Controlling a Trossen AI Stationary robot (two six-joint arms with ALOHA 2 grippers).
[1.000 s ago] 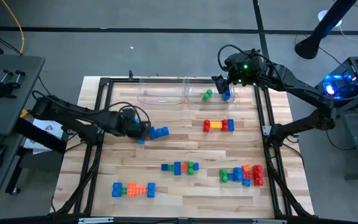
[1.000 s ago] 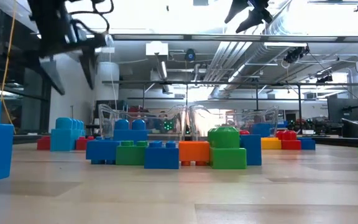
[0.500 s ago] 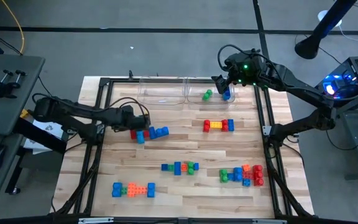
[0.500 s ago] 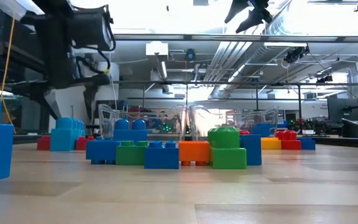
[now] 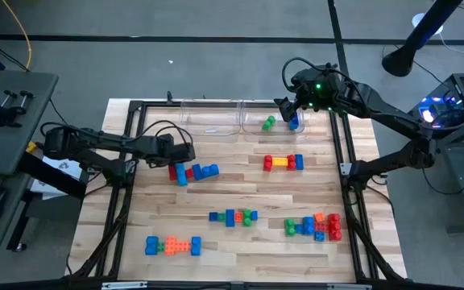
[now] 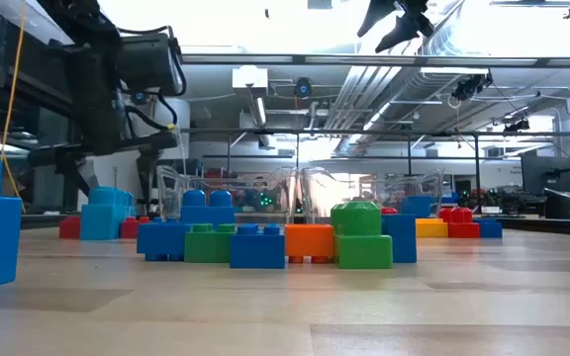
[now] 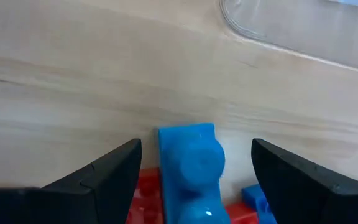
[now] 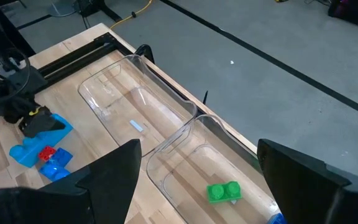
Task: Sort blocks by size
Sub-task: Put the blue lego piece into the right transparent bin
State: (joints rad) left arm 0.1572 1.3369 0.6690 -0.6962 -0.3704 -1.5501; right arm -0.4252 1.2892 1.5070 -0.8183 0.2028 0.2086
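Left gripper [image 5: 171, 159], jaws wide and empty, poised beside the blue-and-red block cluster [image 5: 193, 172] as if lining up a pick; right gripper [image 5: 287, 109], likewise open and empty, above the right clear bin [image 5: 252, 122] holding a green block [image 8: 224, 191].

Robotics lab: exposed ceiling ducts [image 6: 404, 84], grey floor [image 5: 216, 64], black frame [image 5: 135, 145] around wooden surface [image 5: 240, 193], monitors [image 6: 542, 173] in background, camera stand [image 5: 409, 44].

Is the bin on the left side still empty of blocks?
Yes: in the right wrist view the left bin holds no blocks, while a green block lies in the other bin.
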